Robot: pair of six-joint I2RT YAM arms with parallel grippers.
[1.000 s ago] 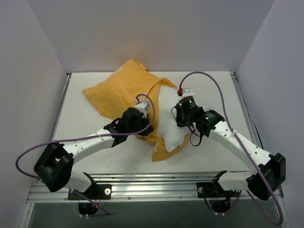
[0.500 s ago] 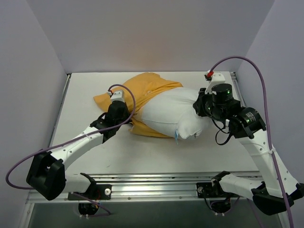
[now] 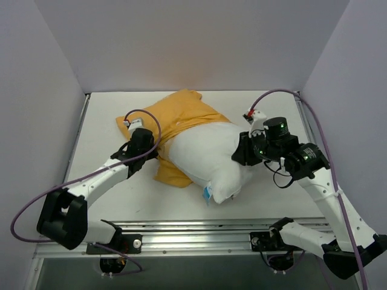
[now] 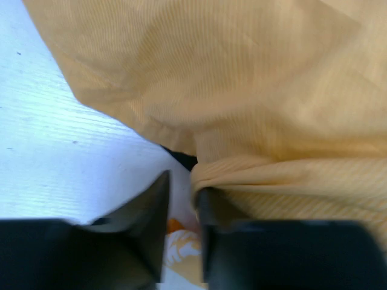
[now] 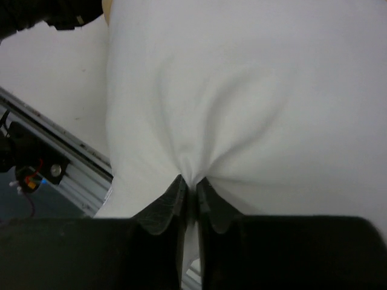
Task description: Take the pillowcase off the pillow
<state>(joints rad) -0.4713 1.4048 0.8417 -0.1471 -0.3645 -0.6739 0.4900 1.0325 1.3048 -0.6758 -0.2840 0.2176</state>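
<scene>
The white pillow [image 3: 205,157] lies mid-table, its far-left end still inside the orange pillowcase [image 3: 181,115]. The plain orange side faces up and a strip of it lies under the pillow's left edge. My left gripper [image 3: 151,151] is at the pillowcase's left edge. In the left wrist view it [image 4: 181,181] is slightly open beside a bunched fold of the orange pillowcase [image 4: 242,90], with a bit of print showing below. My right gripper [image 3: 240,154] is at the pillow's right side. In the right wrist view it [image 5: 188,180] is shut on a pinch of the white pillow [image 5: 242,90].
The white table [image 3: 109,181] has grey walls on three sides. An aluminium rail [image 3: 199,232] runs along the near edge and shows in the right wrist view [image 5: 54,163]. A small blue tag [image 3: 207,192] hangs at the pillow's near corner.
The pillow has come much further out of the pillowcase, pulled right and then toward the front by my right gripper. My left gripper moved left, holding the pillowcase.
</scene>
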